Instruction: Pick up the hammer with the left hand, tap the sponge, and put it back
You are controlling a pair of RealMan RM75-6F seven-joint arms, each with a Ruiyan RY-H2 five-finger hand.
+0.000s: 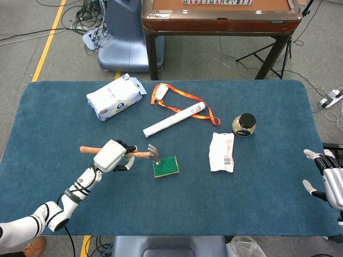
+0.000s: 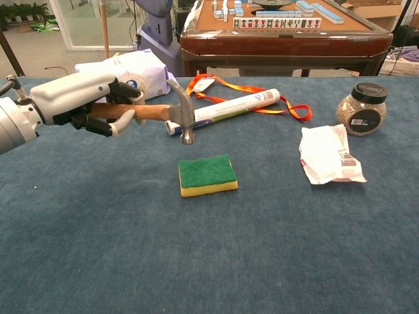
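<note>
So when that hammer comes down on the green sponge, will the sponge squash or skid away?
The sponge looks like soft foam, so it probably squashes and springs back. Lying flat on the fuzzy table cloth, it likely stays put. The hammer hangs above it.
</note>
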